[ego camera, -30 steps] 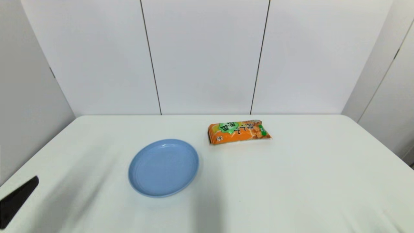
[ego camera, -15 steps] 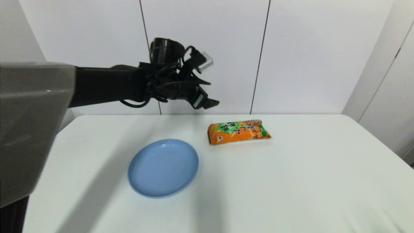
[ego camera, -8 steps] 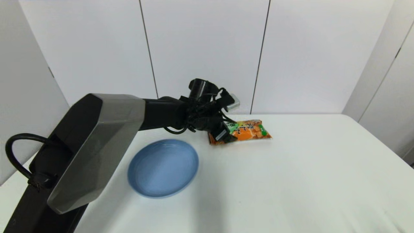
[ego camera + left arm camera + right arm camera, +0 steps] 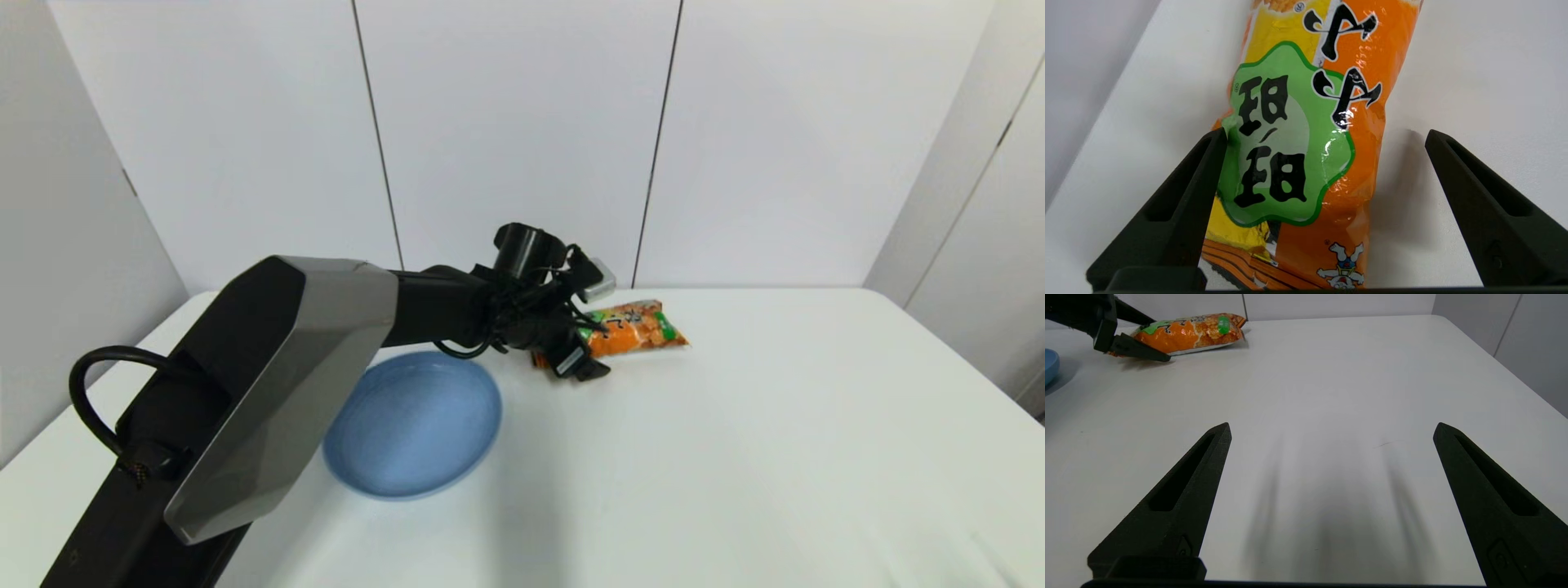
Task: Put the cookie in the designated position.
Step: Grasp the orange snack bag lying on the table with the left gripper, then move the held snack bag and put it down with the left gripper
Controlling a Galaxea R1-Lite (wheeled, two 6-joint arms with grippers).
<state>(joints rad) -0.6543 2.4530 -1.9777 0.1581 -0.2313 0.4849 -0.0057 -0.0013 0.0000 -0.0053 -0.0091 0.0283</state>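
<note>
Down from above the table, left gripper (image 4: 1327, 134) now straddles the cookie (image 4: 1310, 155) lying beside the plate (image 4: 408, 433), fingers apart; grasp step, next needs closing; right gripper (image 4: 1331, 428) idles open.

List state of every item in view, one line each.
cookie: lying flat on the table, not lifted, unopened.
left gripper: open, fingers straddling the cookie's plate-side end.
right gripper: open, holding nothing, low over bare table.
blue plate: upright on the table, nothing in it.
table: holds plate and cookie.
</note>
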